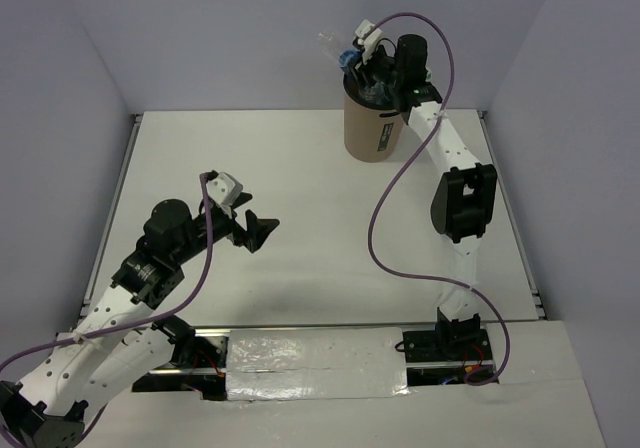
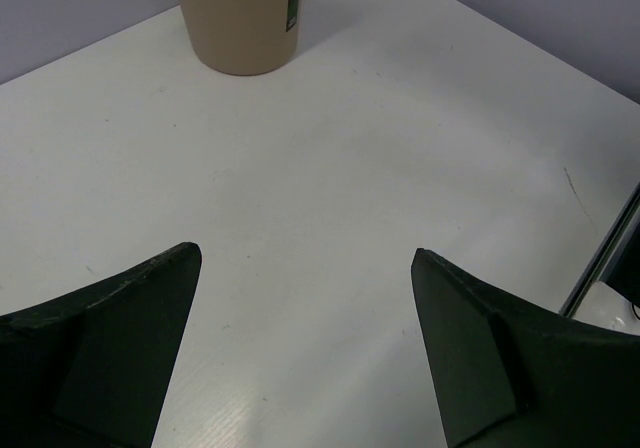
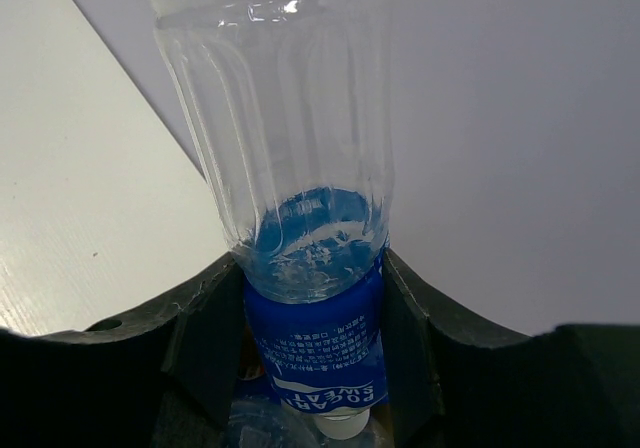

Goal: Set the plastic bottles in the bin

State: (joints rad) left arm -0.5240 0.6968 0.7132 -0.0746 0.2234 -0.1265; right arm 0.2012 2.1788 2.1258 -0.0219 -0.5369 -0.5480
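While the right hand (image 1: 360, 56) pinches one plastic bottle (image 3: 290, 148) at its blue label, stock stands as follows.

1. Held bottle: clear, ribbed, blue-labelled. It is clamped between both fingers, which are set narrow. It sits above the bin's mouth, its clear body slanting up and to the far left, past the rim. A white cap (image 3: 345, 426) shows just below the label; whether it is this bottle's own cannot be told.
2. Bin (image 1: 372, 133): tan cylinder, dark rim, upright at the far right of the tabletop (image 1: 300, 188). Clear plastic shows inside the mouth; the count is not readable.
3. Left hand (image 1: 258, 230): fingers spread wide, nothing between them, over bare tabletop at near left, well apart from the bin.
4. No other bottle shows on the tabletop in the overhead view.

Risks, as judged:
- The overhanging end could carry the bottle over the rim on release, if it is let go at this slant.
- The contents look high, so the bottle may perch on them and roll off.
- A lowering hand may strike the rim and topple the bin.
- Thin plastic may buckle and slip in the grip.
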